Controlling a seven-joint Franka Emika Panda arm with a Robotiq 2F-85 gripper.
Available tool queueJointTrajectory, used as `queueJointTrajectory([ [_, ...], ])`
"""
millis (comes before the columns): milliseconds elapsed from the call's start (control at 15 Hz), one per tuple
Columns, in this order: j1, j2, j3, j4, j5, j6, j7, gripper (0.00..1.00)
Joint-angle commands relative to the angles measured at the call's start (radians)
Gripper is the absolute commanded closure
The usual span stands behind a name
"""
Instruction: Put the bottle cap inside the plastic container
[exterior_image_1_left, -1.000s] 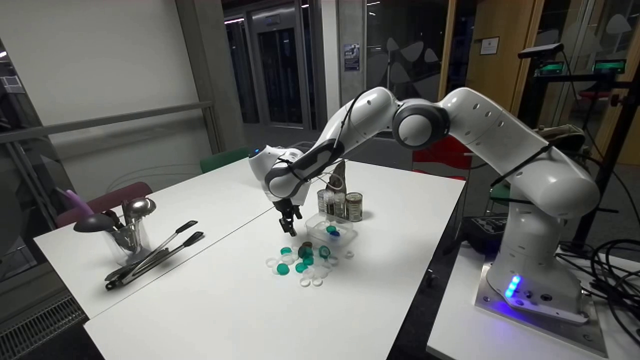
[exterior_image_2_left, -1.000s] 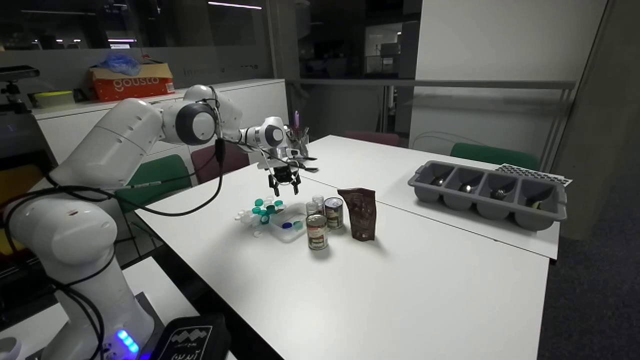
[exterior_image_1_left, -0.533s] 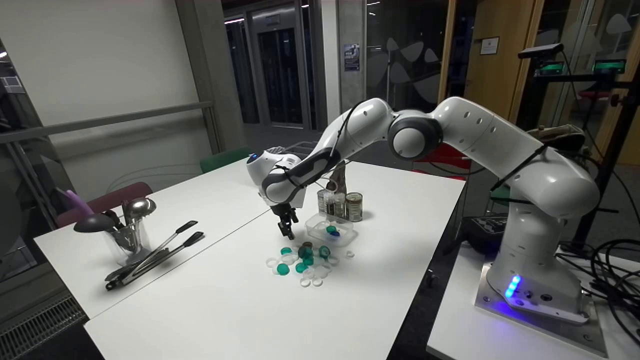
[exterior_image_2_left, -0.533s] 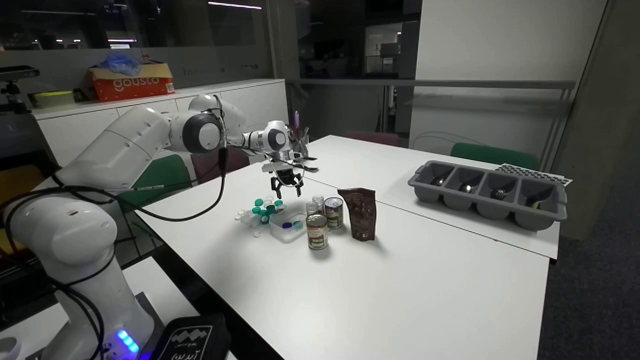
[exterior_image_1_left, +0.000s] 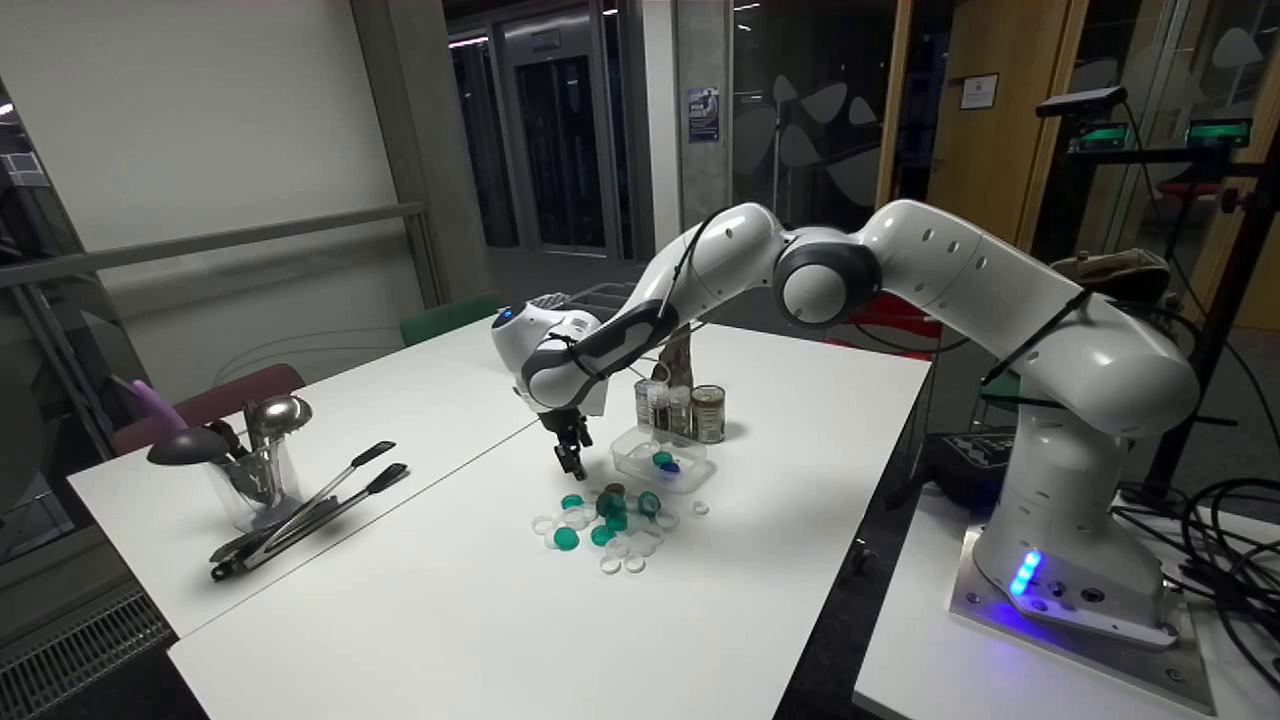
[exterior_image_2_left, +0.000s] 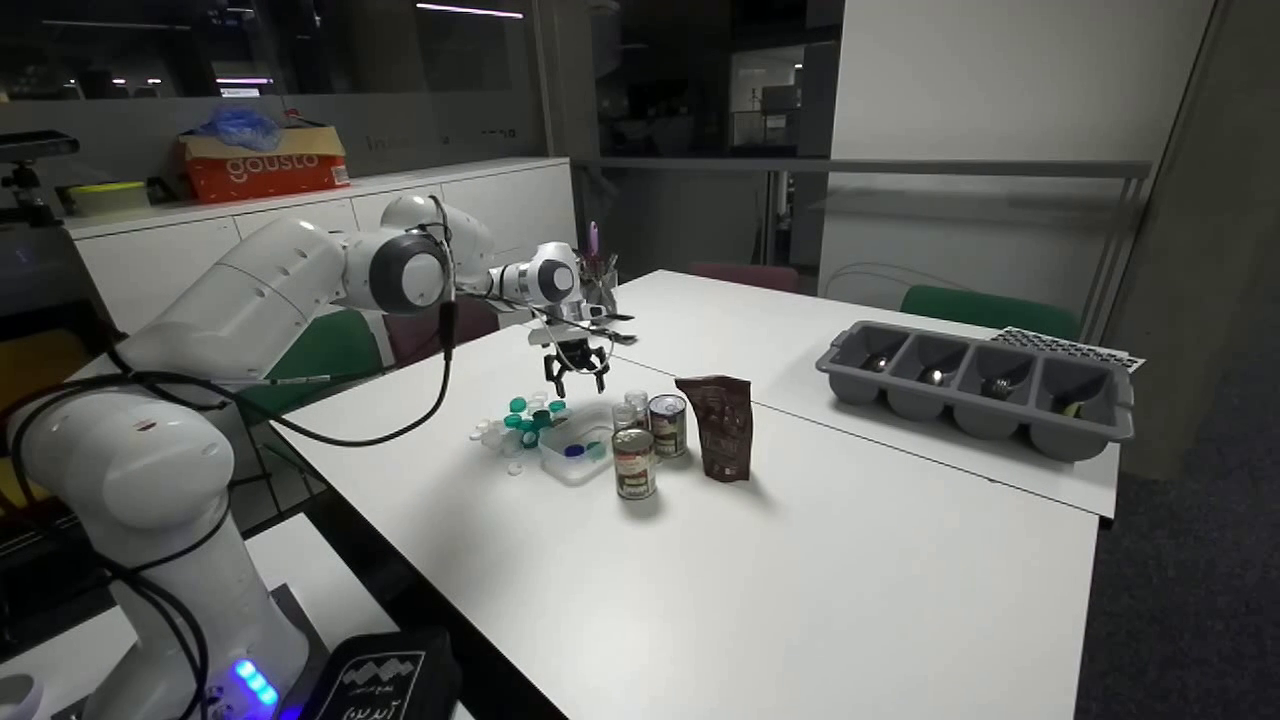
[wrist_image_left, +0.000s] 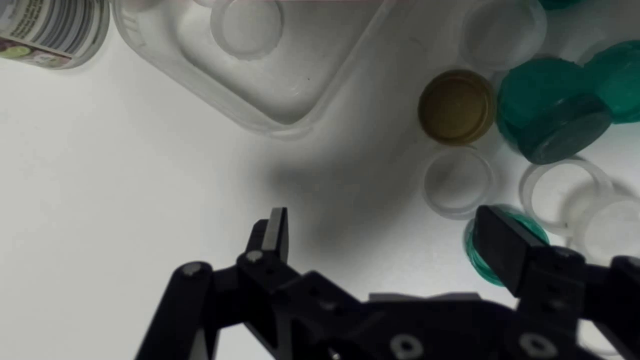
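"Where are the caps, going by the plastic container (wrist_image_left: 225, 102)?"

"Most lie loose on the table (wrist_image_left: 125, 200) beside it. In the wrist view they're to the container's right: a gold-brown cap (wrist_image_left: 456, 107), a clear cap (wrist_image_left: 457, 182) just below that, and a clump of green caps (wrist_image_left: 540, 95) farther right. I can't tell which one is meant."

"And the gripper (wrist_image_left: 380, 208)?"

"Hanging above the table near the container, lower than it in the wrist view. The jaws stand wide, with white tabletop and a blurred shadow showing between the fingertips (wrist_image_left: 275, 227)."

"How do the caps sit against those jaws?"

"The loose ones are toward the right-hand fingertip. The gold-brown and the clear one lie ahead of it; a single green cap (wrist_image_left: 481, 260) is partly hidden behind that finger."

"Any inside the container?"

"Yes. A see-through cap (wrist_image_left: 246, 25) shows on its floor in the wrist view, and a blue cap (exterior_image_1_left: 669, 468) beside a teal cap (exterior_image_1_left: 662, 457) in an exterior view."

"What stands around it?"

"In an exterior view, a tin can (exterior_image_2_left: 634, 463) just right of the container, and a brown pouch (exterior_image_2_left: 722, 428) farther right."
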Motion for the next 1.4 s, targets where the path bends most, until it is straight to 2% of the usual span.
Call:
queueJointTrajectory([
  [0, -0.010, 0.011, 0.004, 0.031, 0.000, -0.024, -0.038, 0.00],
  [1333, 0.009, 0.035, -0.005, 0.012, -0.004, -0.013, -0.002, 0.00],
])
